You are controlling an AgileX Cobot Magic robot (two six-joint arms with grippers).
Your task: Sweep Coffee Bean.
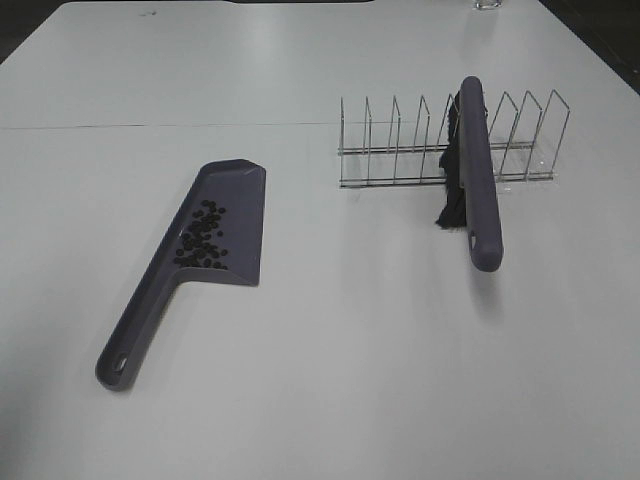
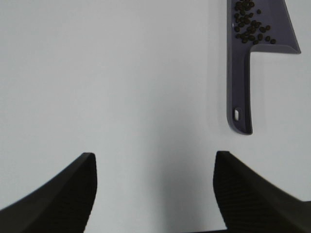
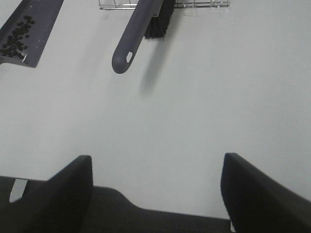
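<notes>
From high up I see the beans [image 1: 203, 238] heaped in the dustpan [image 1: 225, 228] at centre left, the brush [image 1: 478, 190] propped in the rack [image 1: 400, 150] at upper right. My left wrist view shows the left tool [image 2: 154, 187] spread, holding nothing, over bare surface [image 2: 121, 73]. The right tool [image 3: 156, 187] is likewise released.

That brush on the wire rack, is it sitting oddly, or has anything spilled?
The brush rests slanted across the wire rack, handle jutting past it over the table. The coffee beans all lie inside the dustpan; none seem spilled.

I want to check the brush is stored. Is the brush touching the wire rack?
Touching. The exterior high view shows the brush lying across the rack, propped between its wires, with the handle end sticking out toward the front.
</notes>
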